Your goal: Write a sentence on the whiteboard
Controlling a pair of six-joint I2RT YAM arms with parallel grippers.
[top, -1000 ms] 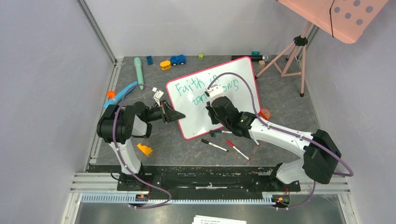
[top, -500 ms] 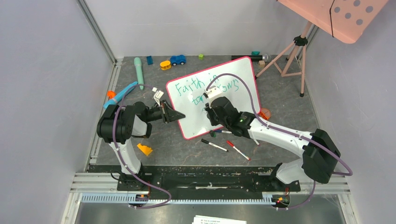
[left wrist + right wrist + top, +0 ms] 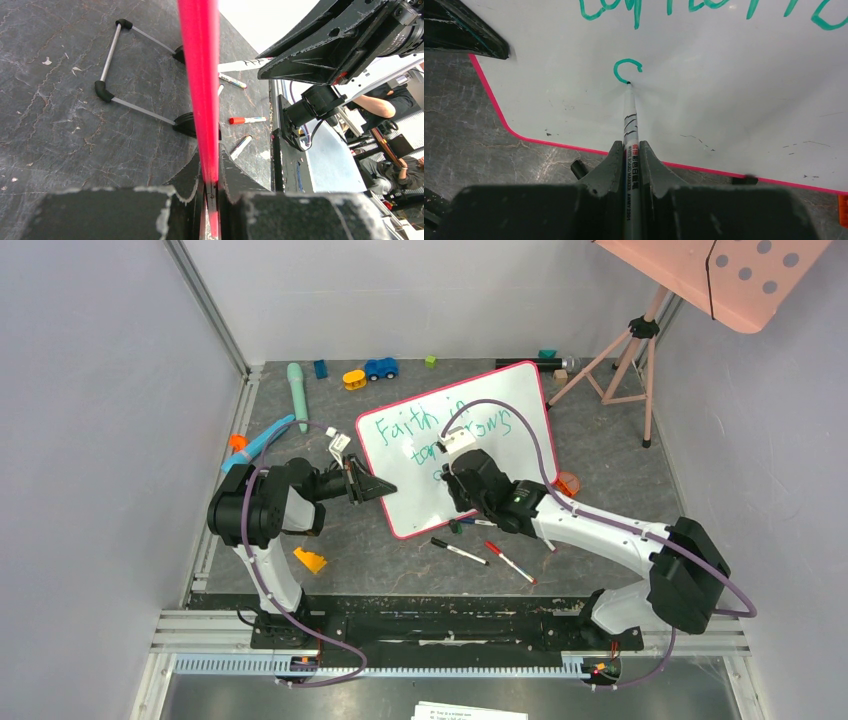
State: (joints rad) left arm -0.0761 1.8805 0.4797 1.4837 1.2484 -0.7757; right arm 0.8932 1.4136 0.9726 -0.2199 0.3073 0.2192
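The whiteboard, white with a pink-red rim, lies tilted in the middle of the table. The sentence runs across it in green, two lines, with a fresh curved stroke starting a third. My right gripper is shut on a white marker, whose tip touches the board at the end of that stroke. From above, the right gripper hovers over the board's lower middle. My left gripper is shut on the board's pink rim, seen from above at the left edge.
Loose markers lie just in front of the board. An orange block sits near the left arm. Small toys, including a blue car and a teal cylinder, line the back. A tripod carries a pink dotted panel.
The right gripper has crept slightly down and right with the marker, and a green stroke has appeared below the second line. The left gripper has not moved.
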